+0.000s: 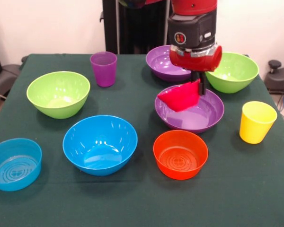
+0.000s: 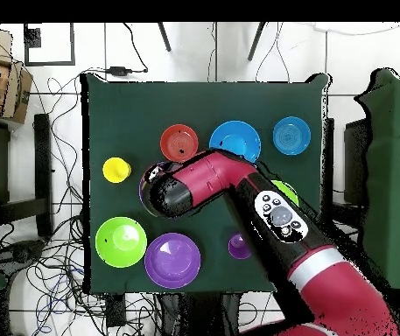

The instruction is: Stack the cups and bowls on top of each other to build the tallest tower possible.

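Front view: gripper (image 1: 197,87) clamps the tilted, glossy red-pink bowl (image 1: 180,96) by its rim above a wide purple bowl (image 1: 199,117).

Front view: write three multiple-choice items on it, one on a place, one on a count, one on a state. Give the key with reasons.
1. Where is the red-pink bowl?
A. flat on the cloth by the yellow cup
B. tilted in the gripper, over a purple bowl
C. inside the large blue bowl

2. How many lime green bowls are on the table?
A. one
B. two
C. three

3. What is in the orange bowl?
A. nothing
B. the purple cup
C. the small blue bowl

Key:
1 B: the gripper holds it by the rim, tipped, above the near purple bowl.
2 B: one green bowl sits at the picture's left, the other at its right.
3 A: its bare ribbed bottom shows; the purple cup and small blue bowl stand apart on the cloth.
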